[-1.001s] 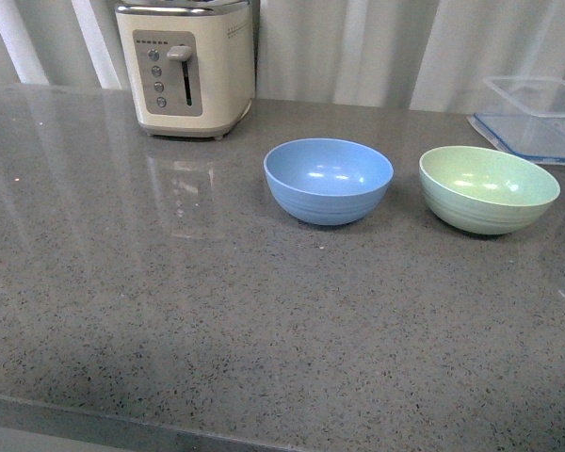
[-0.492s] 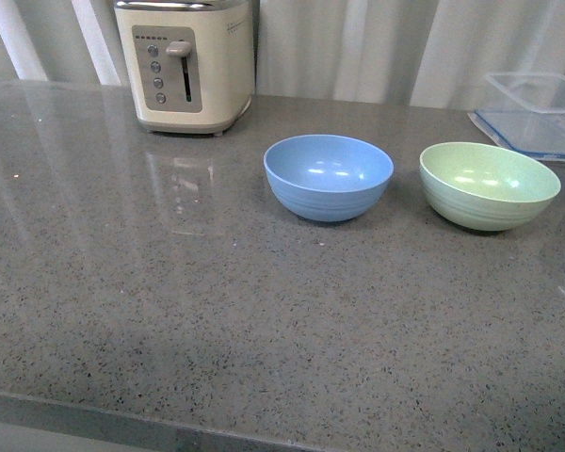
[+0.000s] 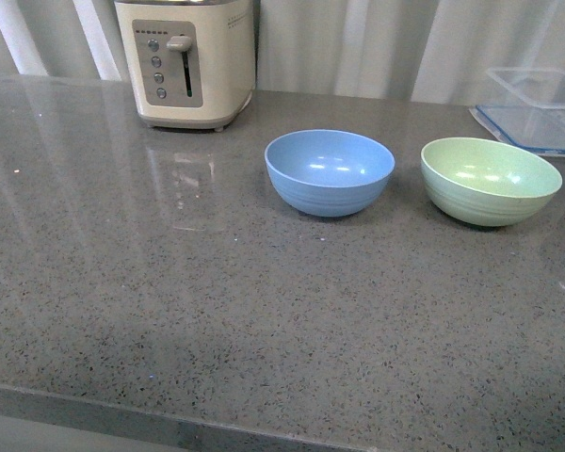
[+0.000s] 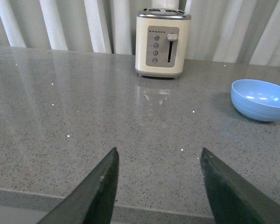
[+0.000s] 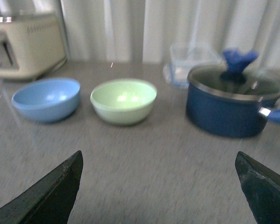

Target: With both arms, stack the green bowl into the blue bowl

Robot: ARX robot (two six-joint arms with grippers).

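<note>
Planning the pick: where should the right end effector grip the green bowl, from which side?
Probably the rim of the green bowl, wall between the jaws, coming from above at its right-hand edge. It sits upright and empty; the blue bowl stands apart on its left.

Left end effector (image 4: 158, 156) fingers spread, empty; right end effector (image 5: 158, 158) fingers wide apart, empty.

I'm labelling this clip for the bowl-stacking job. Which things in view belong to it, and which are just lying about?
Part of the job:
green bowl
blue bowl
left claw, open
right claw, open

Just lying about:
toaster
clear plastic container
dark blue pot with its lid on
</note>
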